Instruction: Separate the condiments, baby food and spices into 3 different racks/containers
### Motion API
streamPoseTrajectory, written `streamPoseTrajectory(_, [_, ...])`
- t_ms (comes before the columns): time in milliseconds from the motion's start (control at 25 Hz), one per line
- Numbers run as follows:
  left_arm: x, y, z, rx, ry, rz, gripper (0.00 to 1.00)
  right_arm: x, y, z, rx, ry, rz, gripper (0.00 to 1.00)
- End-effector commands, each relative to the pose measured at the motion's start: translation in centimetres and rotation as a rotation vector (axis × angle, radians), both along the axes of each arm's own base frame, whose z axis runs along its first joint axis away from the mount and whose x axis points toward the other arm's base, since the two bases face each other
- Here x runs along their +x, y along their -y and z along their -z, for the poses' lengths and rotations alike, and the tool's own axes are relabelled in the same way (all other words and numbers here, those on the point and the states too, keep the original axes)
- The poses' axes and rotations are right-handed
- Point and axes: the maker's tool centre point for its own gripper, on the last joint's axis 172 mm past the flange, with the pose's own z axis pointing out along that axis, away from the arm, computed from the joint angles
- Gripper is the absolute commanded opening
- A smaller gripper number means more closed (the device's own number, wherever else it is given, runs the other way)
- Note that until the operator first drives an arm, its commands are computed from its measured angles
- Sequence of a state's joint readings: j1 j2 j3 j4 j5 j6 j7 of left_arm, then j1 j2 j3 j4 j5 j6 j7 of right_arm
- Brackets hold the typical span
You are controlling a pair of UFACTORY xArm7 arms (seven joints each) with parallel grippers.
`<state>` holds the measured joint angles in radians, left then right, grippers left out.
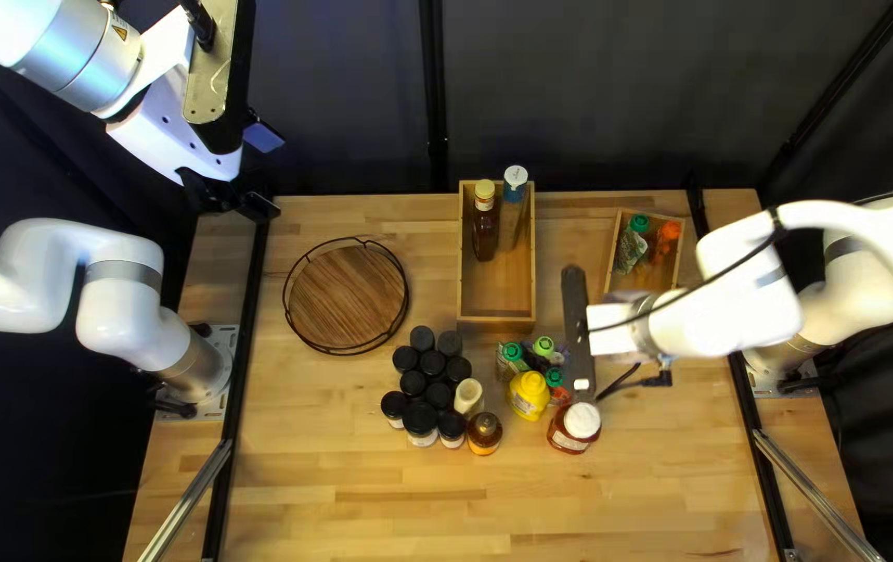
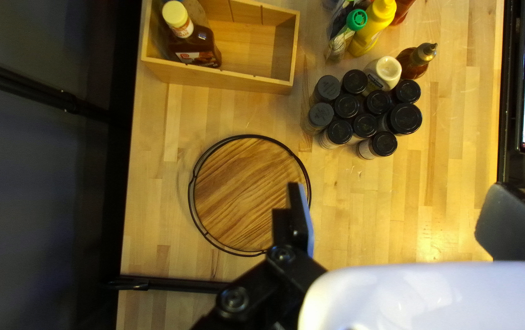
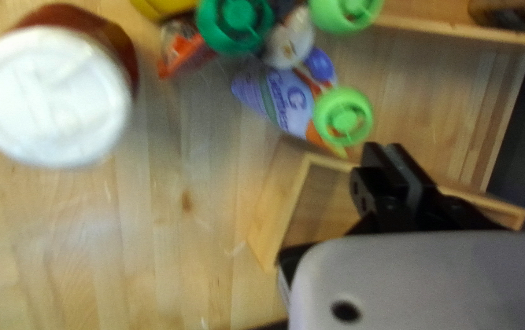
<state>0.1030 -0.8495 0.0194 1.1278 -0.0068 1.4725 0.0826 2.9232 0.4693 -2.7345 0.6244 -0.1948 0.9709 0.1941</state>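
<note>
Just ahead of the closed right claw (image 1: pixel 577 338), green-capped pouch (image 3: pixel 290 102)

1. I can pass along the bare near side of the tabletop (image 1: pixel 363 510).
2. The round brown wooden tray (image 1: pixel 347 297) is free inside its black wire rail.
3. Tall bottles (image 1: pixel 485 234) block the long pale wooden box's (image 1: pixel 496 320) far end; its near end is open.
4. Black-lidded jars (image 1: pixel 433 363) crowd together.
5. A green-capped purple pouch (image 3: pixel 287 101) stands just ahead of my right gripper (image 1: pixel 577 333).
</note>
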Motion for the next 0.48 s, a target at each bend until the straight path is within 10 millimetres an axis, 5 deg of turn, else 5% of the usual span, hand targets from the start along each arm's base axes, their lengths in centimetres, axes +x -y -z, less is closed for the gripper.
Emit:
streamPoseTrajectory(40, [0.0, 0.0, 0.0, 0.000, 0.000, 0.000, 1.00, -0.7, 0.1, -2.3, 0.028, 0.017, 0.037, 0.00])
streamPoseTrajectory(80, [0.0, 0.0, 0.0, 0.000, 0.000, 0.000, 1.00, -0.6, -0.1, -2.4, 0.027, 0.022, 0.040, 0.02])
streamPoseTrajectory(160, [0.0, 0.0, 0.0, 0.000, 0.000, 0.000, 1.00, -0.3, -0.6, -2.3, 0.027, 0.029, 0.034, 1.00])
streamPoseTrajectory(480, [0.0, 0.0, 0.0, 0.000, 0.000, 0.000, 1.00, 2.3, -2.6, 2.9, -0.048, 0.069, -0.067, 1.00])
